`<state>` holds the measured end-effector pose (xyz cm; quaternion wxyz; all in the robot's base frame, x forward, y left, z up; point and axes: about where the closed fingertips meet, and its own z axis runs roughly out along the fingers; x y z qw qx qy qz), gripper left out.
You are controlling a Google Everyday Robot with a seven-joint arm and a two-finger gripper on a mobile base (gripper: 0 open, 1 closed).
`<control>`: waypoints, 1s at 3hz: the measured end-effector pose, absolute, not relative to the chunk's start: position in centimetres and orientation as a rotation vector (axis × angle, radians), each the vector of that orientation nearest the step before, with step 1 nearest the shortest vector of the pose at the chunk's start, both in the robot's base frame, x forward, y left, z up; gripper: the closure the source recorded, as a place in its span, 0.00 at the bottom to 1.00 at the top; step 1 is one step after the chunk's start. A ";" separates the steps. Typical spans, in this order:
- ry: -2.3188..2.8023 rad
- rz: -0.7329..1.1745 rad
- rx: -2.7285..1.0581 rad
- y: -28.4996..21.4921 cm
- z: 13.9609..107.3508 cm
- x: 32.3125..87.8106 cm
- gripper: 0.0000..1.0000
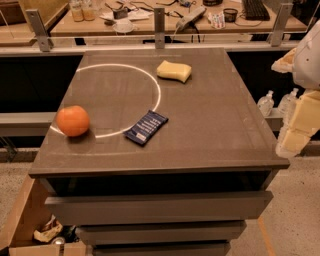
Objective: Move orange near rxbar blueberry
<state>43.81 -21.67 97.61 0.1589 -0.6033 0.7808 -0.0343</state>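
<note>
Since the gripper (296,131) hangs beyond the right edge of the table (220,125), its spread I cannot tell, it should straddle the orange (73,120) centrally and lift before nearing the rxbar blueberry (146,127).

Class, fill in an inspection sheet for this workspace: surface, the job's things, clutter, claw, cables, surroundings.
Surface: grey-brown rectangular tabletop marked with a white ring line.
Job's things: round smooth orange fruit near the left edge, on the ring line; flat navy-blue wrapped snack bar lying to its right, apart from it.
Clutter: pale yellow rectangular sponge on the far part of the top.
Claw: pale claw beyond the table's right edge, touching nothing on the top.
Cables: dark cables on the far wooden desk only.
Surroundings: black keyboard on that desk; clear plastic bottles at right; cardboard box lower left.
</note>
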 end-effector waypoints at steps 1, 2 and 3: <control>2.232 -0.098 -1.725 -21.7 97.6 43.8 0.00; 2.201 -0.003 -1.673 -21.0 97.5 44.0 0.00; 1.990 0.308 -1.517 -16.3 97.0 46.3 0.00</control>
